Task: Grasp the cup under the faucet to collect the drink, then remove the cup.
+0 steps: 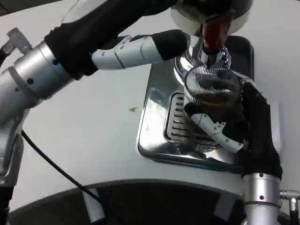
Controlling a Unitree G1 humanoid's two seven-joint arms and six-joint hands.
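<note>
A clear ribbed cup point(212, 90) with brown drink in its lower part stands over the slotted drip tray point(174, 119) of a chrome dispenser base point(154, 136). The red faucet tap point(216, 29) hangs right above the cup's mouth. My right hand point(234, 126) wraps the cup from the right and front, a white finger point(216, 130) crossing below it. My left hand point(140, 47) reaches in from the left, its black-tipped thumb in the air beside the dispenser's column near the tap; whether the hand presses anything is hidden.
The dispenser's dome point(211, 11) fills the top right. A white table point(84, 126) spreads to the left with a small brown speck point(133, 109). A black cable point(51, 164) runs down the left side. The table's curved front edge point(140, 183) lies near the bottom.
</note>
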